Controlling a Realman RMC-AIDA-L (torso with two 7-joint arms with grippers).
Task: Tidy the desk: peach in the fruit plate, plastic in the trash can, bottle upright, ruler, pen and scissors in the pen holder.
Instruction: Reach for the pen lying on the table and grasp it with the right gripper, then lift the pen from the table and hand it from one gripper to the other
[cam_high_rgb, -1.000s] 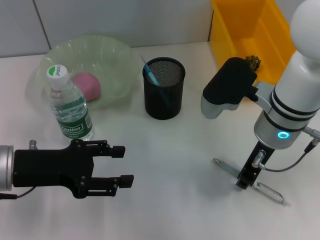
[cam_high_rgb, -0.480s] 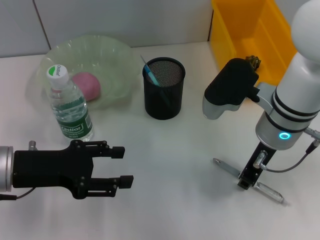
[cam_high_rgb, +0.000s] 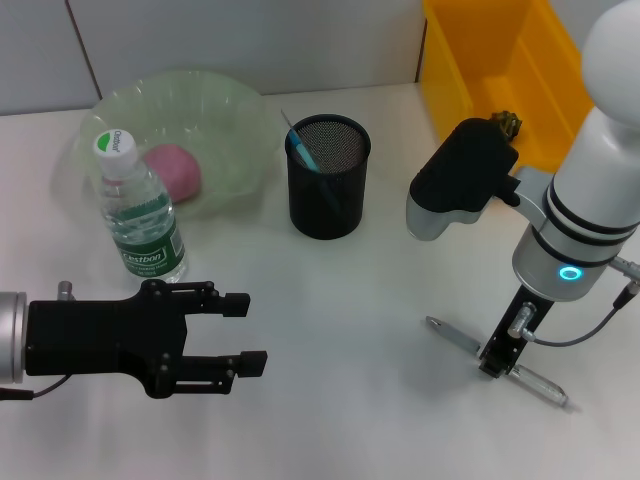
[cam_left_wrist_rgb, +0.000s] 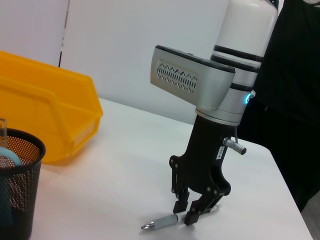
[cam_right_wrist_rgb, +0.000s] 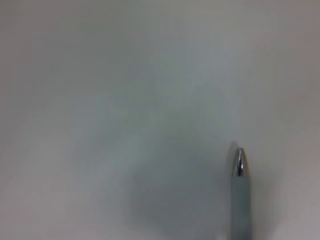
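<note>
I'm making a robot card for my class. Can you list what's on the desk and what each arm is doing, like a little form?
right gripper: down at the table, fingers on either side of the pen
pen: lying flat on the table
left gripper: open, hovering near the bottle, holding nothing
bottle: upright, beside the fruit plate
peach: in the fruit plate
pen holder: black mesh, a blue-handled item inside
yellow bin: at the back, on the robot's right

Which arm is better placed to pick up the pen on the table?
Right. The right gripper is already down over the pen, with its fingers on either side of it. The left gripper hangs open far across the table, near the bottle.
</note>
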